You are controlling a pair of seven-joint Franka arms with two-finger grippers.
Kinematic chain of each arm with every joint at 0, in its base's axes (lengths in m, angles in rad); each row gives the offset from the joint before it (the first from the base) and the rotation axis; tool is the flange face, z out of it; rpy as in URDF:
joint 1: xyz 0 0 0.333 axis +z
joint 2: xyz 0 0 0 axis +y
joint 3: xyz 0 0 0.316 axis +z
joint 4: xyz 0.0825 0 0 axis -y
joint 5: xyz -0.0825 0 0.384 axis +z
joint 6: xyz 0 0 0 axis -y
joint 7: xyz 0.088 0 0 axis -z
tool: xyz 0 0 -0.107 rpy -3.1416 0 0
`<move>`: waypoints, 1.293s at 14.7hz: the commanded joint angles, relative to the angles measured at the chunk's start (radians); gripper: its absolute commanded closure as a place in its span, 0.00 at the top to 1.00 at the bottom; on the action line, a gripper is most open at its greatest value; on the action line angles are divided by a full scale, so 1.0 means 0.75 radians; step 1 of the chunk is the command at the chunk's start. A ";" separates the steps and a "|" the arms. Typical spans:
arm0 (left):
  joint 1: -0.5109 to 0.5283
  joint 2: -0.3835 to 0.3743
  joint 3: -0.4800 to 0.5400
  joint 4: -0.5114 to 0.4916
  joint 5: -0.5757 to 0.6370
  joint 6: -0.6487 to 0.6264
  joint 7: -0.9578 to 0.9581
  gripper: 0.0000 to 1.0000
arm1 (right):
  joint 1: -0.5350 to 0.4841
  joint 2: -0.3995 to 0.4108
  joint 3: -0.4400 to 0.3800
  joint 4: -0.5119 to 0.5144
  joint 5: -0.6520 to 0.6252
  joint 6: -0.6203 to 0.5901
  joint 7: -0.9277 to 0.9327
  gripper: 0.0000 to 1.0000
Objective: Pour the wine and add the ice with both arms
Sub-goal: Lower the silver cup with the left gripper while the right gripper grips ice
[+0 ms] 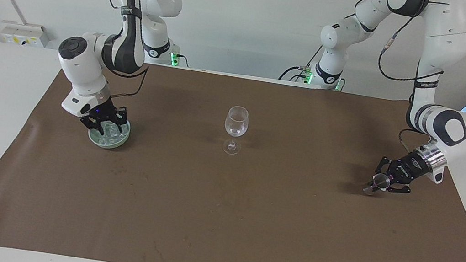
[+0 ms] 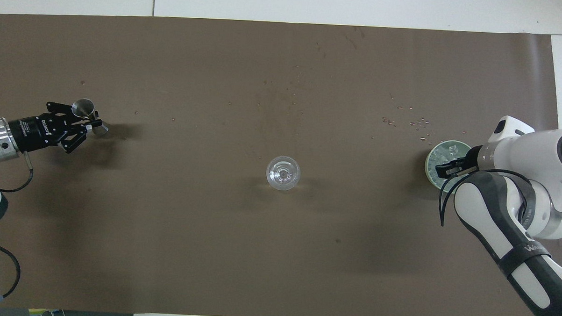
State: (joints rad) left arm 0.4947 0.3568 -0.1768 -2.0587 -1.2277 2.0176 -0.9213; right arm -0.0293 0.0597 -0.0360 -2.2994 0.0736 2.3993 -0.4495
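An empty-looking clear wine glass (image 1: 236,122) (image 2: 283,173) stands upright mid-mat. No wine shows in either view. Toward the right arm's end sits a pale green bowl (image 1: 108,144) (image 2: 428,165) heaped with ice (image 1: 115,131) (image 2: 442,152). My right gripper (image 1: 104,126) (image 2: 446,169) points down into that ice. At the left arm's end, my left gripper (image 1: 380,183) (image 2: 93,121) is shut on a small metal jigger (image 1: 375,185) (image 2: 83,107). The jigger is tilted and held low over the mat.
A brown mat (image 1: 216,239) covers most of the white table. Small reddish specks (image 2: 413,123) lie on it just farther from the robots than the bowl. The right arm's elbow (image 2: 498,217) hangs over the mat beside the bowl.
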 commanded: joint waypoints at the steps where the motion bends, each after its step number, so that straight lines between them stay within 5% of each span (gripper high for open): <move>1: 0.030 -0.036 -0.016 -0.067 -0.063 -0.041 0.089 0.00 | -0.014 -0.004 0.009 -0.010 0.020 0.018 0.000 0.60; 13: 0.068 -0.042 -0.012 -0.161 -0.202 -0.091 0.283 0.04 | -0.016 -0.008 0.009 -0.023 0.020 0.020 -0.002 0.46; 14: 0.071 -0.044 -0.012 -0.163 -0.202 -0.095 0.283 0.99 | -0.016 -0.008 0.009 -0.023 0.020 0.020 -0.002 0.43; 19: 0.083 -0.048 -0.008 -0.161 -0.198 -0.135 0.357 1.00 | -0.024 -0.014 0.009 -0.037 0.020 0.022 -0.004 0.41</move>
State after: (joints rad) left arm 0.5353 0.3466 -0.1783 -2.1536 -1.3571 1.9502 -0.7019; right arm -0.0315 0.0607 -0.0360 -2.3052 0.0741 2.3994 -0.4493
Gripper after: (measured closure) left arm 0.374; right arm 0.586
